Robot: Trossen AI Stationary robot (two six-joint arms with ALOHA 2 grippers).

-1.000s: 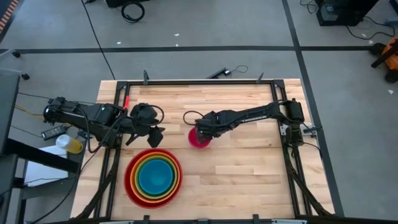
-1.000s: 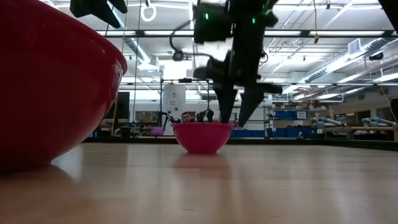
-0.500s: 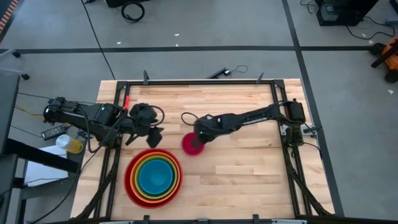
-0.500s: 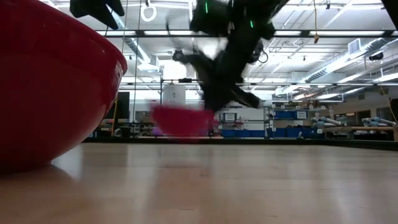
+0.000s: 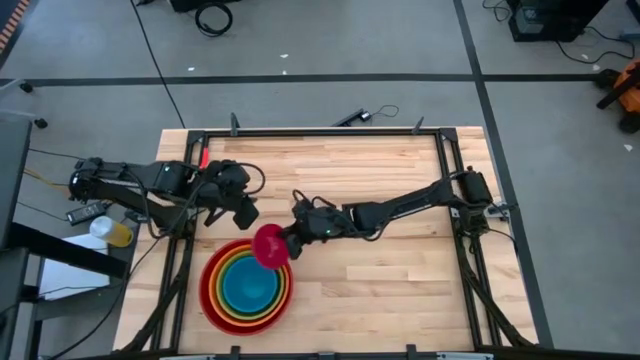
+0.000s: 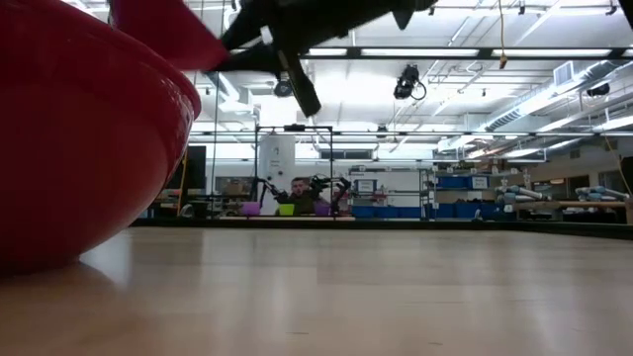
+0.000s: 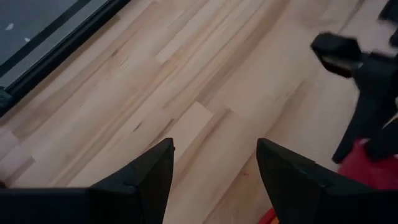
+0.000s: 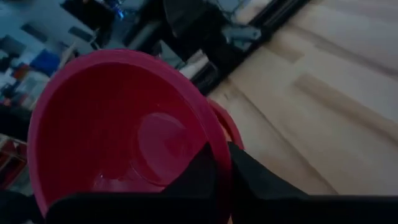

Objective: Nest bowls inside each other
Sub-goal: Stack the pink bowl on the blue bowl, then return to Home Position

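Note:
The pink bowl (image 5: pixel 268 246) hangs tilted above the far right rim of the nested stack (image 5: pixel 247 283), in which the red bowl (image 6: pixel 79 148) holds the orange, green and blue bowls. My right gripper (image 5: pixel 287 240) reaches in from the table's right and is shut on the pink bowl (image 8: pixel 118 124). My left gripper (image 5: pixel 245 212) hovers open just beyond the stack's far side, with only bare wood between its fingers (image 7: pixel 155 174). My right gripper pinches the pink bowl's rim (image 8: pixel 214 155) with one finger inside the bowl and one outside. The fingers come from the table's right, slanting a little downward. The bowl is lifted clear of the table and tilted, partly over the red bowl's rim (image 8: pixel 229 127).
Black frame rails (image 5: pixel 330 131) run round the wooden table (image 5: pixel 400 270), whose right half is bare wood. A yellow bottle (image 5: pixel 115 232) stands off the table at the left. A person (image 6: pixel 297 188) sits far back in the room.
My right gripper has taken hold of the pink bowl's rim, lifted it off the table and carried it toward the left and near edges, to the stack. Its fingers have tipped up from pointing down to nearly level, and the bowl has tilted with them.

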